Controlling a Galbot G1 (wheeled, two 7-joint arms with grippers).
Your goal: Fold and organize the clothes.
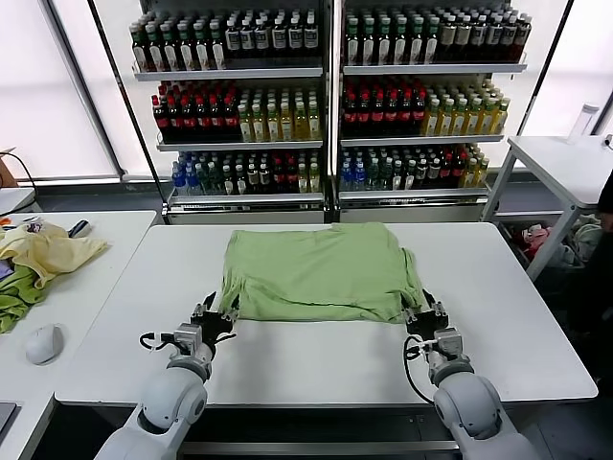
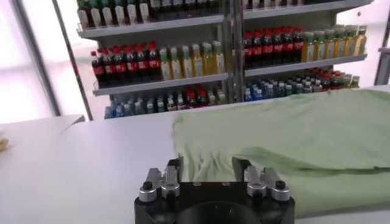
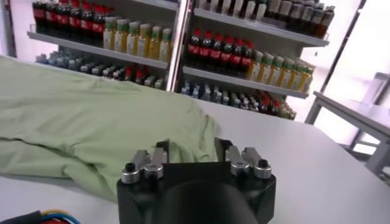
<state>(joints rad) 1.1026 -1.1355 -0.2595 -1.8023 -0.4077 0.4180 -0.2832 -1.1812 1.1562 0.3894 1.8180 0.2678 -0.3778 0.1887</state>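
Now polo shirt (image 1: pixel 316 271) folded flat on table (image 1: pixel 517 316); left gripper (image 1: pixel 213 317), right gripper (image 1: pixel 424 315) at near corners, jaws wide.

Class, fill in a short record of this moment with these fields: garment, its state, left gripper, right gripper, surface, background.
garment: light green polo shirt, no logo visible
state: lying flat on the table, partly folded into a rough rectangle
left gripper: open, at the shirt's near left corner, not gripping it
right gripper: open, at the shirt's near right corner, not gripping it
surface: white table
background: shelves of drink bottles; side table to the left with a pale yellow garment and a mouse
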